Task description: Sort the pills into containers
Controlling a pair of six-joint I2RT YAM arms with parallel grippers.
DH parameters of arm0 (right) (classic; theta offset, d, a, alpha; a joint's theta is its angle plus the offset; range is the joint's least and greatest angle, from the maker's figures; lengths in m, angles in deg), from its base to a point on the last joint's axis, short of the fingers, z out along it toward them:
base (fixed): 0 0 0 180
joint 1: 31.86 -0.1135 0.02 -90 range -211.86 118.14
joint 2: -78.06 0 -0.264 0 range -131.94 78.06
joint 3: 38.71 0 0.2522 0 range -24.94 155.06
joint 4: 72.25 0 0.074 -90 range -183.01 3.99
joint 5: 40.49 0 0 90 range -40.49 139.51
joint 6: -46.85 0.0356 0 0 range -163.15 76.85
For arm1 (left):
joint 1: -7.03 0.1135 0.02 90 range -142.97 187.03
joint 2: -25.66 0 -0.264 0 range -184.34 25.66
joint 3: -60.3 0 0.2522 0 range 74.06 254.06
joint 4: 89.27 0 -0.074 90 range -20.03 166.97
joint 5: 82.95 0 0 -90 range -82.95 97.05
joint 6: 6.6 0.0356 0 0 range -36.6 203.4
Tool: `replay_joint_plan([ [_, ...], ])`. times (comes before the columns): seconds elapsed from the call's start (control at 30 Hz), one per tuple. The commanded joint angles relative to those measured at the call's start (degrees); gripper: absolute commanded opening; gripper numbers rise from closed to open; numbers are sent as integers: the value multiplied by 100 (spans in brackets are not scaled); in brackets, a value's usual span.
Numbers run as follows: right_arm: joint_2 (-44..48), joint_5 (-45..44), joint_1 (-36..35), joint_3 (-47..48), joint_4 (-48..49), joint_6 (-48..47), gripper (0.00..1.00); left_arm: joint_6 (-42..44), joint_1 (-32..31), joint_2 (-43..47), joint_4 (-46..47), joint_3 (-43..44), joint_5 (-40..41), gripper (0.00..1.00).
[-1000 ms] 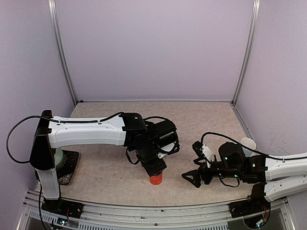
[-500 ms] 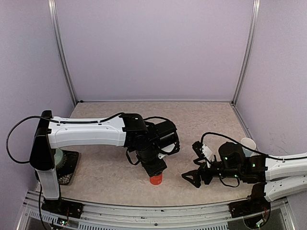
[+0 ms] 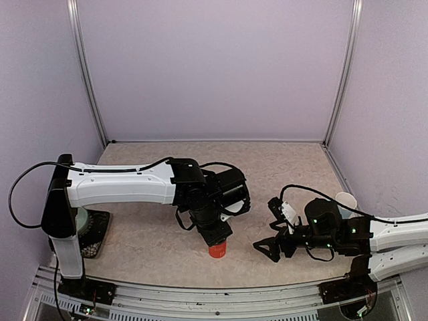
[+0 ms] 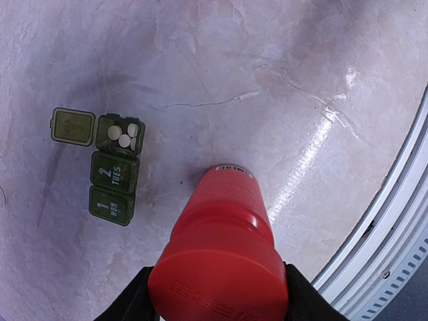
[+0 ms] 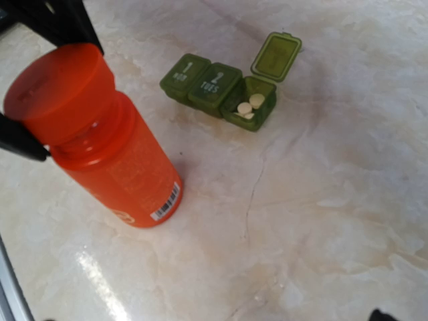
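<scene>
Marbled table (image 4: 281,73) | containers (image 4: 115,168) apart from left gripper (image 4: 217,293) | clasping red bottle (image 4: 224,221)

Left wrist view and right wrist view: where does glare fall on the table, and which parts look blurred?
Left wrist view: a glare streak crosses the table at the right; the red bottle is soft near the lens, the green containers sharp. Right wrist view: glare at the lower left, whole picture slightly soft, lid labels readable.
</scene>
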Motion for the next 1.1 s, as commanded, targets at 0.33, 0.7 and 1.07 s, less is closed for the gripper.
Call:
replay_joint_plan([
  [0.33,2,12,11,22,45,-13,100,-36,-47,172,-77,-138,29,56],
  [0.7,35,26,9,-2,39,-4,100,-18,-49,146,23,-227,-5,65],
  [1.07,-123,97,11,-70,179,-78,100,-44,-51,249,-12,-42,92,82],
])
